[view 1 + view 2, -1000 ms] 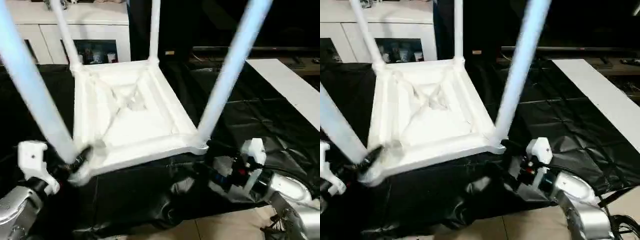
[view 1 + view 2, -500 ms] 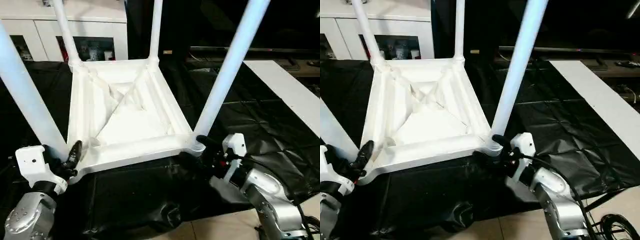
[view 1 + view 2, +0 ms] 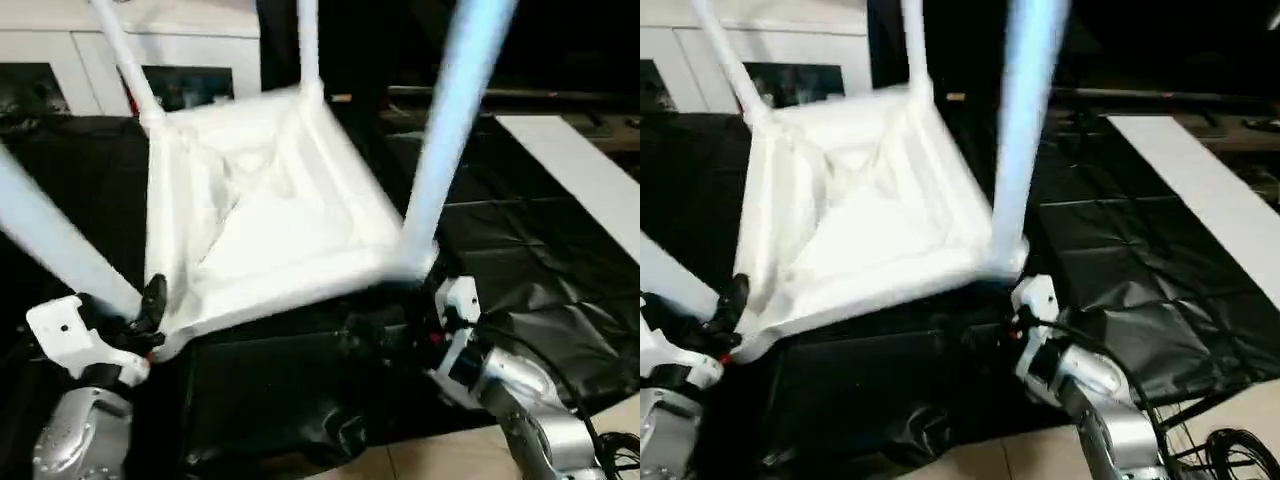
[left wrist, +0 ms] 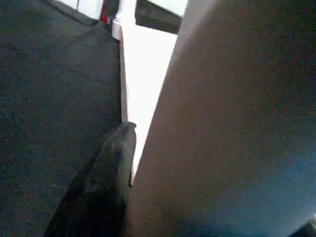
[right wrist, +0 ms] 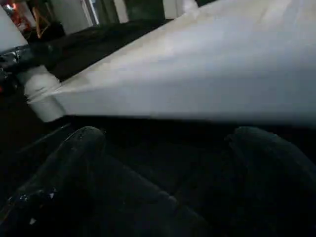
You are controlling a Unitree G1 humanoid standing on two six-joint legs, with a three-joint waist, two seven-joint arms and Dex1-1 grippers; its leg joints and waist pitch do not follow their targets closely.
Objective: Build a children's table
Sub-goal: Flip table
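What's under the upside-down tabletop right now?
The tabletop lies on a black sheet that spreads out around it. The right tool sits below its near edge. Anything directly beneath the tabletop is hidden.

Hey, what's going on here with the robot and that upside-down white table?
A humanoid robot is putting together a children's table. It lies upside down on a black sheet, all four legs fitted and pointing up. The left gripper sits at the near left corner with a black finger pressed against that leg. The right gripper is open, just under the near right edge, holding nothing. A white cabinet stands behind.
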